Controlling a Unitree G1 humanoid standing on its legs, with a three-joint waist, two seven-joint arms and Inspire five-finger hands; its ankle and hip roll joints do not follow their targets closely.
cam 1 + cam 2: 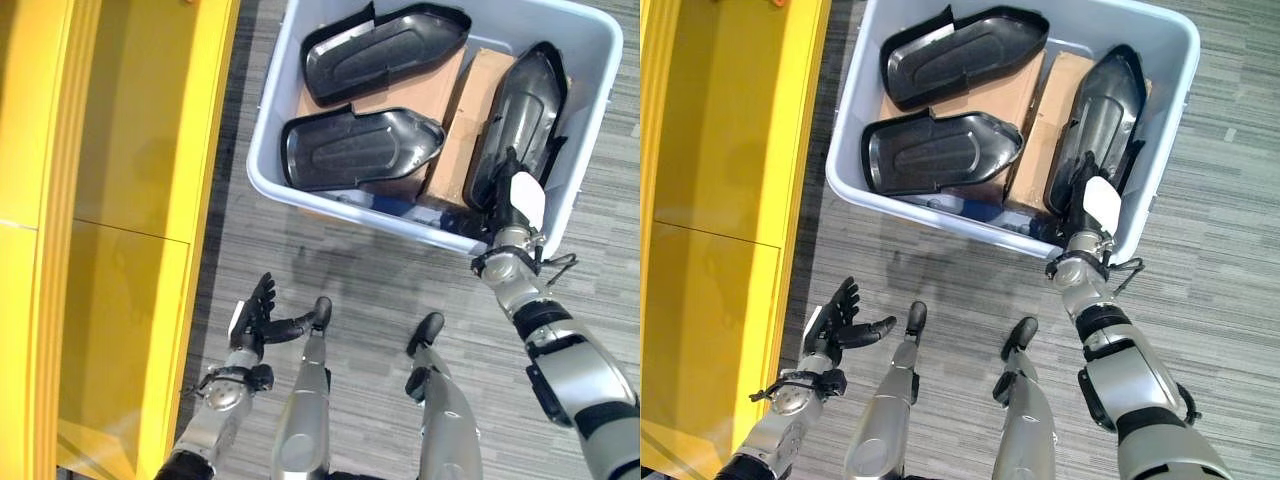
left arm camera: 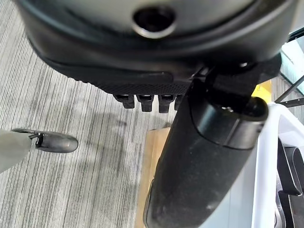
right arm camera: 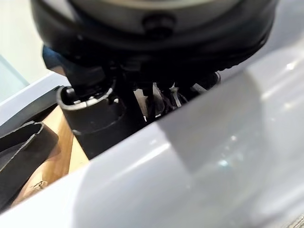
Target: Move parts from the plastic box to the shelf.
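Black part [image 1: 520, 115] leaning lengthwise along box [image 1: 300, 205] wall lies just ahead of right hand [image 1: 515, 200], grip unclear; left hand [image 1: 262, 315] relaxed, well apart.

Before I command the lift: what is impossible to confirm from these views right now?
- Right hand grip: its fingers reach past the plastic box rim onto the upright black part; in the right wrist view the box wall hides them.
- What lies under the cardboard: covered by the parts.
- Shelf: cut off by the eye views' left edge.
- Left hand hangs open.
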